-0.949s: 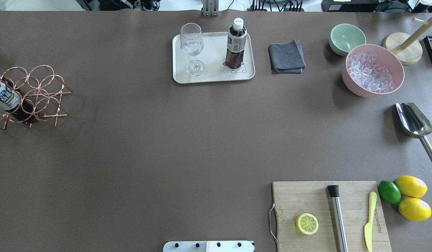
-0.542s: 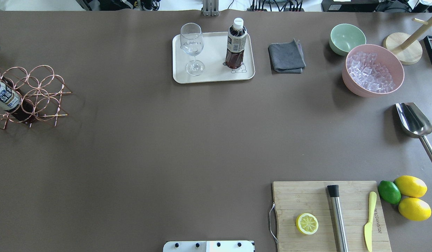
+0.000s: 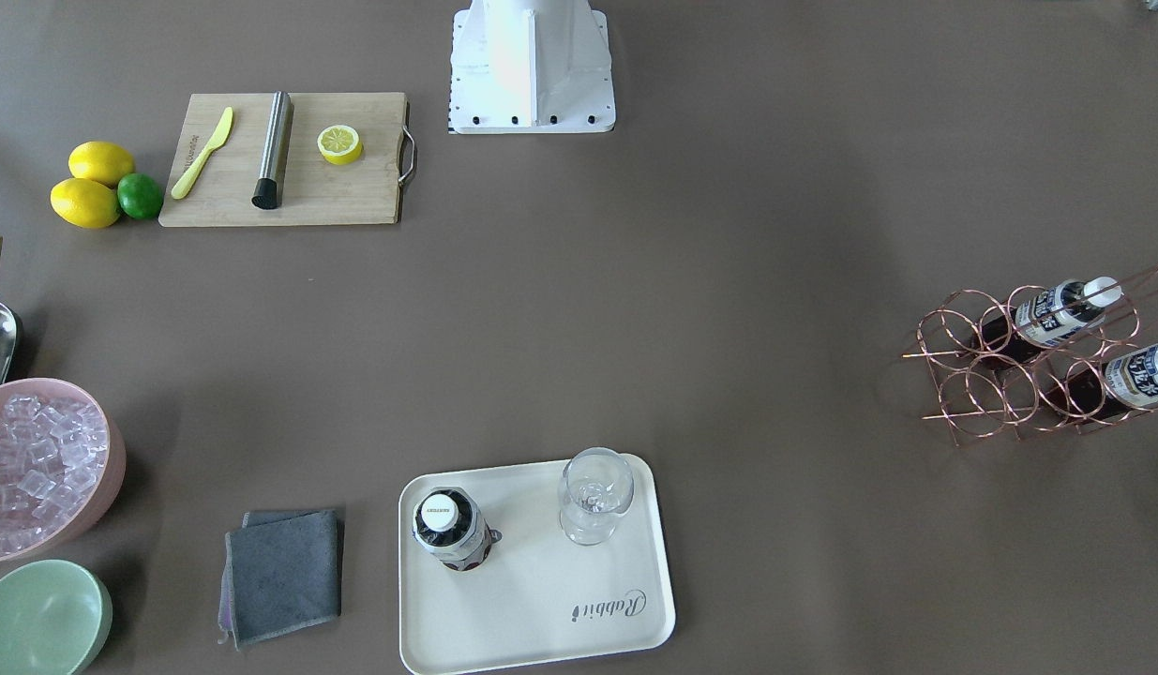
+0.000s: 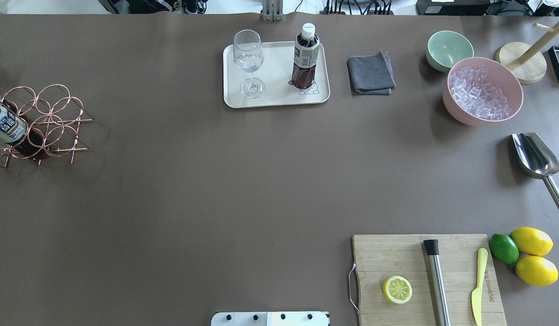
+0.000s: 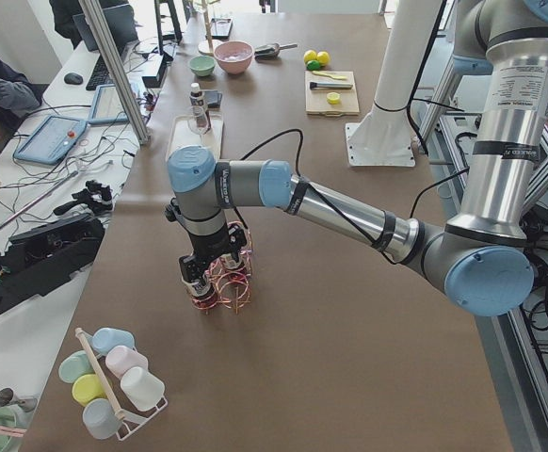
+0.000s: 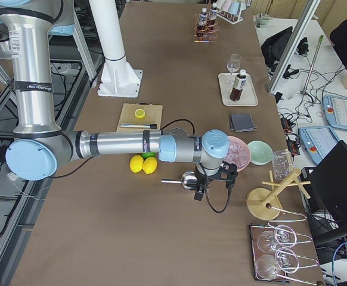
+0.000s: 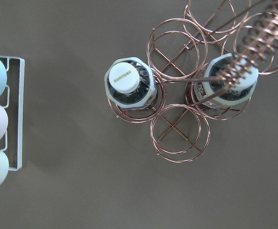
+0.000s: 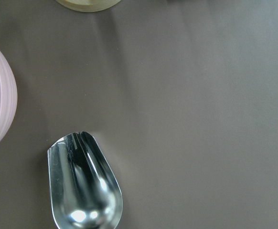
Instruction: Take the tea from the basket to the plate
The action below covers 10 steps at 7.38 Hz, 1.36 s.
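Observation:
One tea bottle [image 4: 305, 56] stands upright on the cream plate [image 4: 279, 97], next to a stemmed glass [image 4: 248, 63]; it also shows in the front view [image 3: 450, 528]. The copper wire basket [image 4: 48, 122] stands at the table's left end with two more tea bottles [image 3: 1057, 314] [image 3: 1136, 375] in its rings. The left wrist view looks straight down on the basket [image 7: 179, 129] and two white caps [image 7: 126, 78]. My left gripper [image 5: 199, 281] hangs just above the basket; it is open. My right gripper [image 6: 212, 179] hovers by the metal scoop [image 8: 84, 186]; it is open.
A grey cloth [image 4: 370, 73], a green bowl [image 4: 449, 49] and a pink bowl of ice [image 4: 456, 113] lie right of the plate. A cutting board [image 4: 397, 253] with a lemon half, a muddler and a knife is near right. A cup rack [image 5: 114, 377] stands beyond the basket.

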### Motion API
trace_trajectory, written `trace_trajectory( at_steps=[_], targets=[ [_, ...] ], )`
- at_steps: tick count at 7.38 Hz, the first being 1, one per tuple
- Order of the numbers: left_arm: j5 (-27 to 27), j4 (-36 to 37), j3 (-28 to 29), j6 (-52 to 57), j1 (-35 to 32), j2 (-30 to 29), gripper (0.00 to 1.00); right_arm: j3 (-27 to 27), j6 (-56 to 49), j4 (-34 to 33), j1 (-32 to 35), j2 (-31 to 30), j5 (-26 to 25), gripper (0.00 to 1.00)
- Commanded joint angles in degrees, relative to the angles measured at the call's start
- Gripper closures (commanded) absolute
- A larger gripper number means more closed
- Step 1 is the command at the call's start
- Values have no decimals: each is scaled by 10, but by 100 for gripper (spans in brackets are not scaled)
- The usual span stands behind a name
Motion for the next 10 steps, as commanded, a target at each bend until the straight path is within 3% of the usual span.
trace_trajectory(
  at_steps=[1, 2, 5, 10],
  targets=[
    [-44, -4, 27, -152, -2, 7, 2, 2, 0, 0, 0, -1, 1, 0],
    [-80, -2, 41, -201, -7, 8, 2, 2, 0, 0, 0, -2, 0, 0],
    [-90, -42, 64, -338, -17, 40, 2, 3, 0, 0, 0, -2, 1, 0],
    [-71, -67, 102, -372, -19, 45, 3, 11, 1, 0, 1, -4, -1, 0]
  ],
)
